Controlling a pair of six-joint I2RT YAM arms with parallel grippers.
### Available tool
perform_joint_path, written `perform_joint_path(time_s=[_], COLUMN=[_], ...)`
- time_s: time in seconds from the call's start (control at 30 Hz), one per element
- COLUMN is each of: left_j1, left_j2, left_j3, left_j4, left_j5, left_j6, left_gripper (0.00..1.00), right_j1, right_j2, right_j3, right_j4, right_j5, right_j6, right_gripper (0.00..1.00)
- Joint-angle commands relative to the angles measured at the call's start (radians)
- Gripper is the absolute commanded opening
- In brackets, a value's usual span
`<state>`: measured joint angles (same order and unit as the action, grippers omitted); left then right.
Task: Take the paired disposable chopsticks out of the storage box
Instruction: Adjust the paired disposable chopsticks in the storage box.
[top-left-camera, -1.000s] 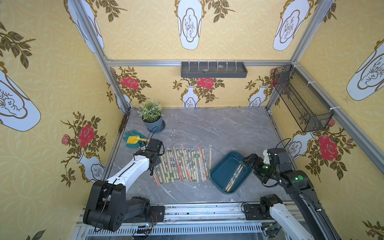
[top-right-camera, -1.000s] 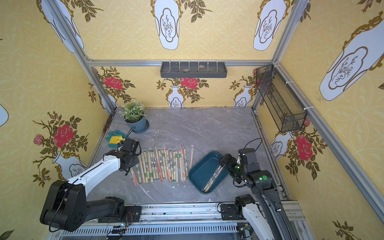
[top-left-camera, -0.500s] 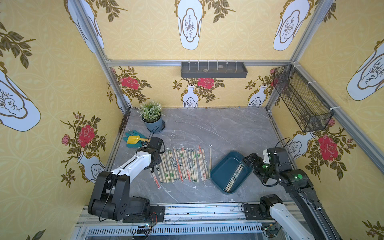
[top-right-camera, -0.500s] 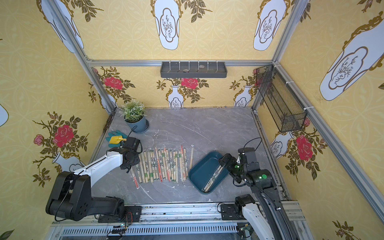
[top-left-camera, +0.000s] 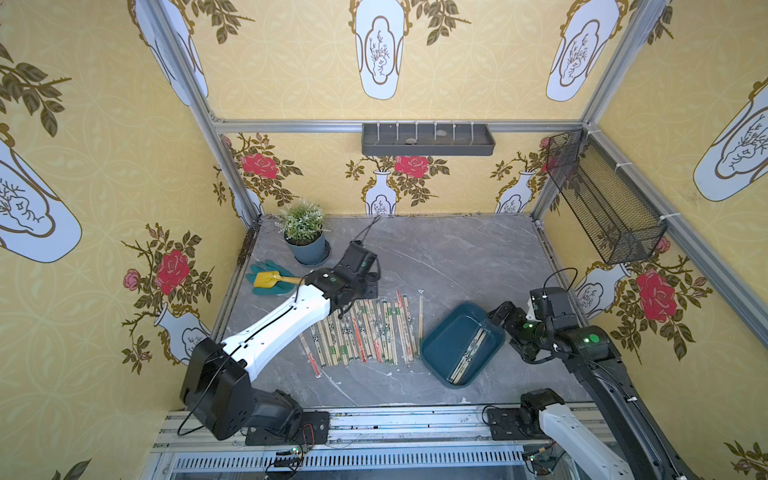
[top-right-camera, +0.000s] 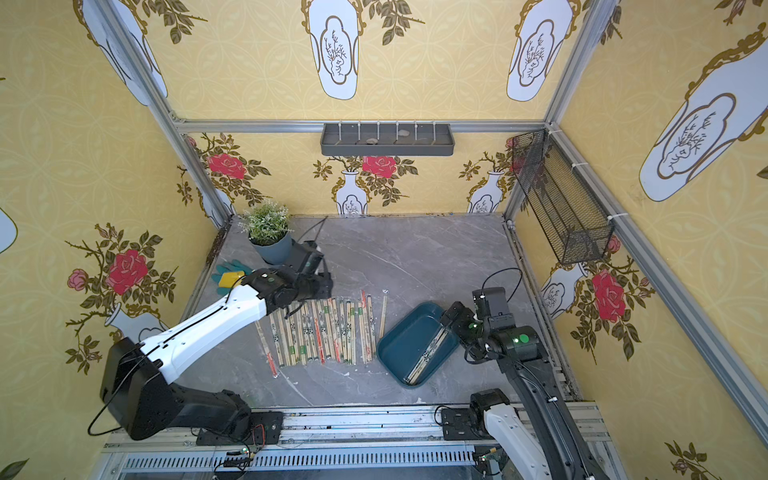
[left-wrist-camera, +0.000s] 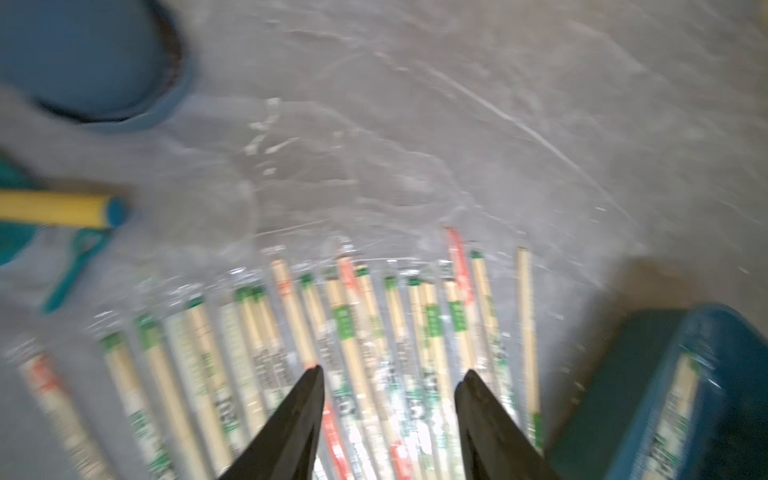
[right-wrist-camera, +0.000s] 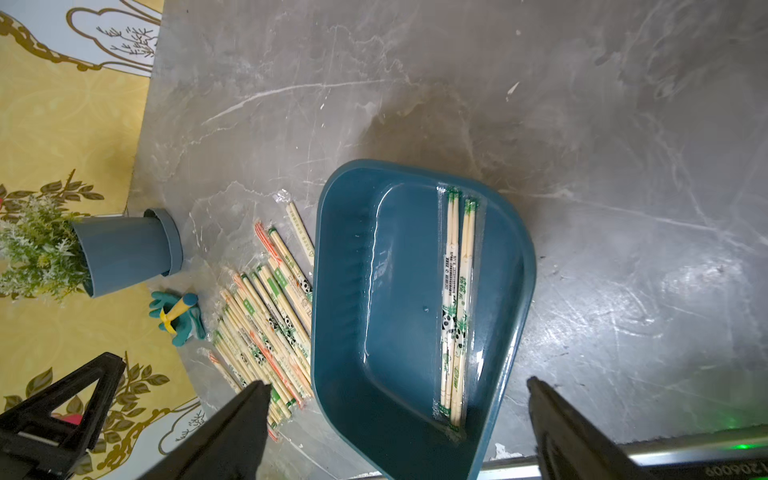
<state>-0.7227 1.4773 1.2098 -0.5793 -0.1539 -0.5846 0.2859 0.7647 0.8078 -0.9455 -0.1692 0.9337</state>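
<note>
Left gripper (left-wrist-camera: 390, 376): jaws apart with nothing between them, hovering over the row of paired disposable chopsticks (top-left-camera: 365, 332) laid side by side on the grey tabletop (top-left-camera: 457, 257), centre-left in both top views. The wrist view is motion-blurred but the gap is plain. Just right of the row, lower centre-right of frame, the storage box (top-left-camera: 446, 338) sits skewed, its near corner just beside the row's right end. It's not empty: what look like two sleeved pairs (right-wrist-camera: 455, 307) lie together along one side of the box floor. Right gripper (right-wrist-camera: 397, 382), further right at the box's upper-right corner, is spread wide and empty. My read: task mostly done, the next pick from the box is up. That calls for a descent into the box with jaws set across the sticks' length, closing on one thin, slippery sleeve near the wall without snagging the low rim or shoving the box.
</note>
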Motion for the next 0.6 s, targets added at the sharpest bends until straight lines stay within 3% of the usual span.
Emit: perform_joint_path(time_s=[0.0,0.1,0.27,0.4,0.57], left_j1=[-0.119,-0.218,-0.337,-0.399,-0.443], left_j2=[0.119,0.234,0.377,0.472,0.577], left_j3=[0.114,0.211,0.287,0.348,0.413], left_j4=[0.027,0.036,0.099,0.104,0.094], left_j5=[0.083,0.105,0.179,0.201,0.221], left_j6=[0.075,0.112,0.137,0.163,0.179], left_gripper=[0.56,0.56,0.56,0.56,0.56], right_j1=[-0.015,-0.070,-0.243,-0.354,-0.407], right_j2=[0.047,0.102,0.122,0.119,0.114], right_j3=[0.051,0.083,0.034,-0.002,-0.018], right_j4=[-0.051,-0.112,-0.097,-0.081,-0.088], right_j5=[0.103,0.150,0.071,0.004,-0.013], right_j6=[0.004,0.000,-0.028,-0.066,-0.095], right_gripper=[0.97,0.97,0.98,0.98,0.97])
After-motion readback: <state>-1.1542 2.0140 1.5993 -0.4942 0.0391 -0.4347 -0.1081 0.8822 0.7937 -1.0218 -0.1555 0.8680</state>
